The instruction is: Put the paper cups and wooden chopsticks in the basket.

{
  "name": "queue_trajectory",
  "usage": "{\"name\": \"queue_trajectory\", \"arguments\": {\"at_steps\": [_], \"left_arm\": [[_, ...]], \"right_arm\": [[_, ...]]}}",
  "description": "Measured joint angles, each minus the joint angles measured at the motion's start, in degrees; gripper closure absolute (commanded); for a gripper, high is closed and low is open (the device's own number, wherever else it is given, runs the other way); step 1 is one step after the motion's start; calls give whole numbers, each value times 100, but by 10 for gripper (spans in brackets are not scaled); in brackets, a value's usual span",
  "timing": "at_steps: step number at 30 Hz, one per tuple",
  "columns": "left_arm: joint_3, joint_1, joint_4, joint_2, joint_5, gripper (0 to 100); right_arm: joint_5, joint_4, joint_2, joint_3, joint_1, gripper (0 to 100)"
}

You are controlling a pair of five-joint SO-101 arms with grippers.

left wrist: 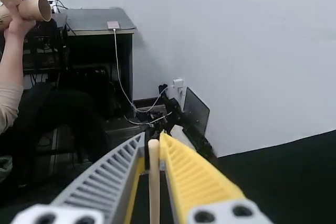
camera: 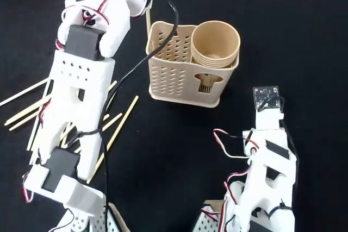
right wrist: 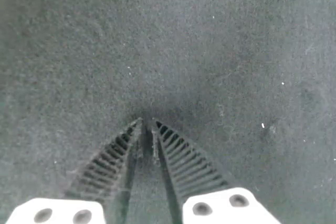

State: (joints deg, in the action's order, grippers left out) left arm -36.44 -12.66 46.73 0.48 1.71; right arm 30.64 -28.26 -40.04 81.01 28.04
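Observation:
A beige slotted basket (camera: 168, 74) stands at the middle of the black table, with a stack of paper cups (camera: 215, 44) in its right side. My left gripper (left wrist: 152, 138) is shut on a wooden chopstick (left wrist: 154, 182) that runs between its jaws. In the high view that chopstick (camera: 148, 24) hangs upright just behind the basket's back left corner, below the left arm's raised end. Several more chopsticks (camera: 117, 127) lie spread on the table under the left arm. My right gripper (right wrist: 147, 125) is shut with nothing in it, low over bare black cloth near the table's front right.
The left arm (camera: 81, 91) spans the table's left side from front to back. The right arm (camera: 266, 161) lies in front of and to the right of the basket. In the room behind, a person's hand holds paper cups (left wrist: 35, 8). A desk and cables stand by the wall.

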Motion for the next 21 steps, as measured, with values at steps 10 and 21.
{"name": "queue_trajectory", "arguments": {"at_steps": [10, 21], "left_arm": [[-554, -62, -229, 0, 53, 971], [-2163, -334, 1495, -9, 53, 971]], "right_arm": [[0, 0, 0, 0, 0, 979], [0, 0, 0, 0, 0, 979]]}}
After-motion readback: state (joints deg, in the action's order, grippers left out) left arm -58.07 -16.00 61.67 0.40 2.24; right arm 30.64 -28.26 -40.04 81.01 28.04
